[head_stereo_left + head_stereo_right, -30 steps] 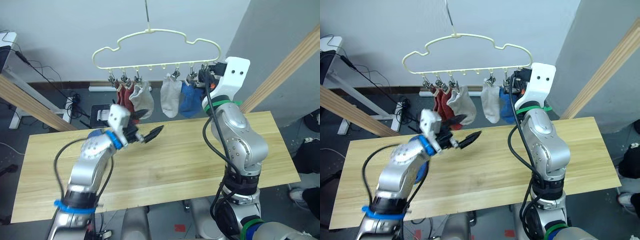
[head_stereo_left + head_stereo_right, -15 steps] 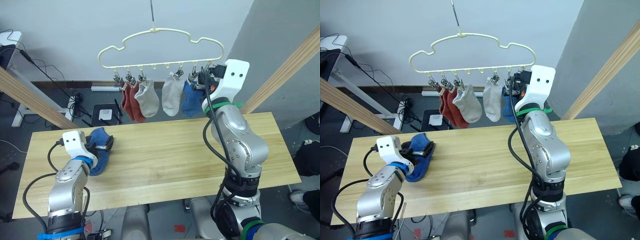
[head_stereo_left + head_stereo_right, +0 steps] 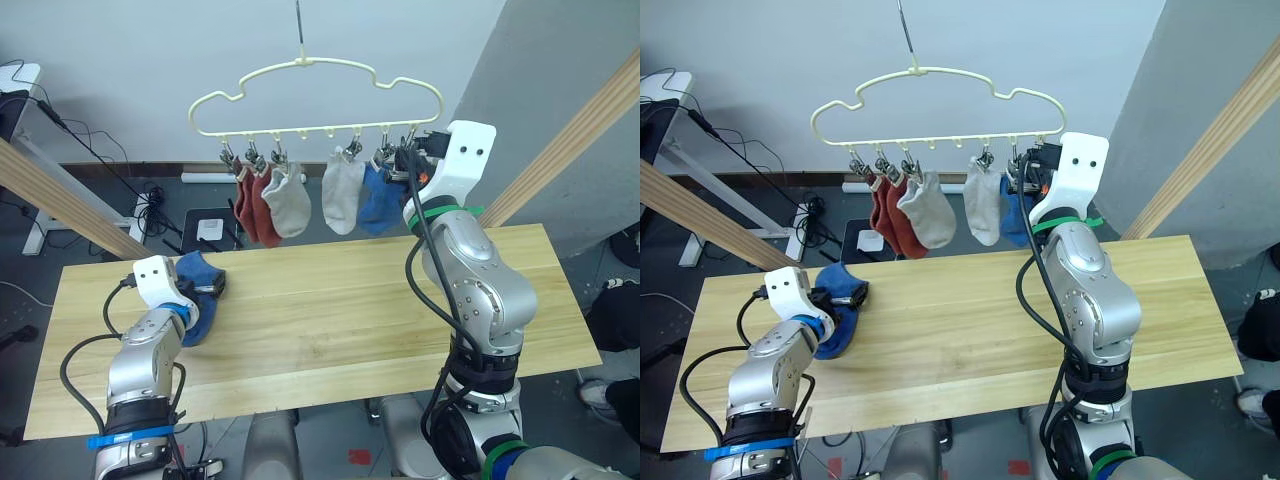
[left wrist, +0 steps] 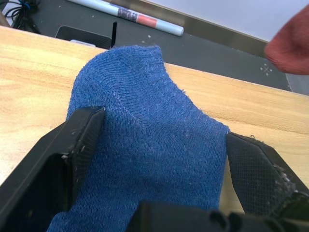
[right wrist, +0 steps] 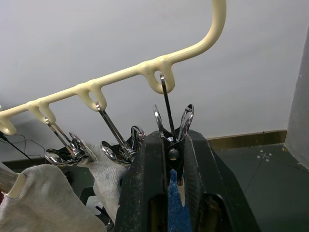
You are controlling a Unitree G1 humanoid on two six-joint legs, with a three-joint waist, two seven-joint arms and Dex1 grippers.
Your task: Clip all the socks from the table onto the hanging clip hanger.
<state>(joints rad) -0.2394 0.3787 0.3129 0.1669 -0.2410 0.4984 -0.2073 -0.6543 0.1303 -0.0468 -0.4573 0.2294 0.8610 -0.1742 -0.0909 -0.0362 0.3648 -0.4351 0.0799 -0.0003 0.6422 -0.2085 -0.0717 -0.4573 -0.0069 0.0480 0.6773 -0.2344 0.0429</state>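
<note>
While five socks hang from the clip hanger (image 3: 318, 98), one blue sock (image 3: 199, 291) lies near the left end of the table (image 3: 330, 320), so the step in hand looks like picking up the last piece. The left gripper (image 4: 159, 154) is down on that sock with its two black fingers spread wide, one on each flank of the knit, not closed on it. Along the hanger, from left, hang two rust red socks (image 3: 252, 205), a light grey sock (image 3: 289, 203), a second grey sock (image 3: 341, 200) and another blue sock (image 3: 380, 198); the end clip beyond the blue sock appears free, though that is hard to confirm. At the right end, the right gripper (image 5: 170, 159) is raised to the hanger and pinched on the end clip (image 5: 170, 128), whose levers sit between its fingers. Next, I judge, the left fingers must close on the sock, gathering enough knit to lift it cleanly, then carry its cuff up to an empty clip.
</note>
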